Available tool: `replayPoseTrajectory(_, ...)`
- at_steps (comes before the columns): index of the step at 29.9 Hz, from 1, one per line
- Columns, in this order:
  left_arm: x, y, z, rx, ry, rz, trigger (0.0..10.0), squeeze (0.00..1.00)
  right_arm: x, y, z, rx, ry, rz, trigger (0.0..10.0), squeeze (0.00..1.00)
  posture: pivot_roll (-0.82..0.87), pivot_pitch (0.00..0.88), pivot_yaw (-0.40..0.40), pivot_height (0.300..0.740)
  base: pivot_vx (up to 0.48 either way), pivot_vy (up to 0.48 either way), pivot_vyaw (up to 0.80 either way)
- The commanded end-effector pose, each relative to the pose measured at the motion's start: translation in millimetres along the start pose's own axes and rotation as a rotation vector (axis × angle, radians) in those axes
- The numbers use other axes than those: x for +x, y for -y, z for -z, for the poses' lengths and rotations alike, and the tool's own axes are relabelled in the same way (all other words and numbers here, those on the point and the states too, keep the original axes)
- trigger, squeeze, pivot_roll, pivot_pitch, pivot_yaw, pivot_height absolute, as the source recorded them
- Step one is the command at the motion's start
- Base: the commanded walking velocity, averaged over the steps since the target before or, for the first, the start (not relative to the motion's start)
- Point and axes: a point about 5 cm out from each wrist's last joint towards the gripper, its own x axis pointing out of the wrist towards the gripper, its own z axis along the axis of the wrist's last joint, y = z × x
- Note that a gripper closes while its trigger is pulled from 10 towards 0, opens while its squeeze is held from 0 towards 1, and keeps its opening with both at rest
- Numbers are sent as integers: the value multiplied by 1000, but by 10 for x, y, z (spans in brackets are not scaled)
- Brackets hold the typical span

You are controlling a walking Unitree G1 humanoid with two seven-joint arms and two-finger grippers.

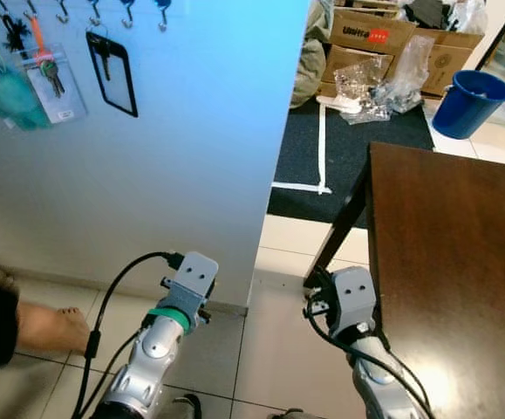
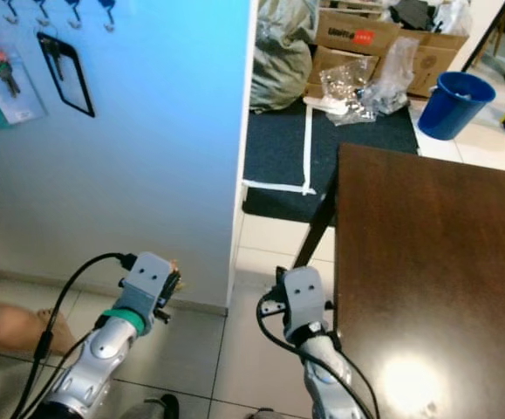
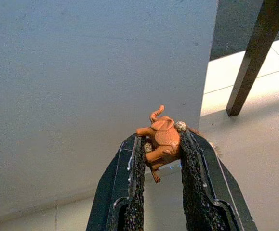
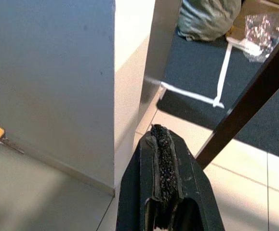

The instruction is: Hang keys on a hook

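The left claw [image 3: 162, 149] pinches the keys' orange charm [image 3: 161, 139] low by the wall, light and dangly, best hung by its ring; right claw [image 4: 162, 144] pressed together.

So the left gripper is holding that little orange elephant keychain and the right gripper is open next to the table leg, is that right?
Not quite. The left gripper does hold the orange elephant keychain, but the right gripper is shut, not open. The right wrist view shows its two fingers pressed together with nothing between them, near the dark table leg.
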Motion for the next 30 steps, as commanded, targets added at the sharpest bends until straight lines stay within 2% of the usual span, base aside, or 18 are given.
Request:
replayPoseTrajectory(1,-22,6,65,2,-21,4,10000,0,-46,3,80,-3,-36,3,10000,0,-26,68,62,740,0,0,0)
replayPoseTrajectory(30,-32,14,46,3,-6,-2,10000,0,-22,-10,57,-8,-20,-3,10000,0,-17,65,64,740,0,0,0)
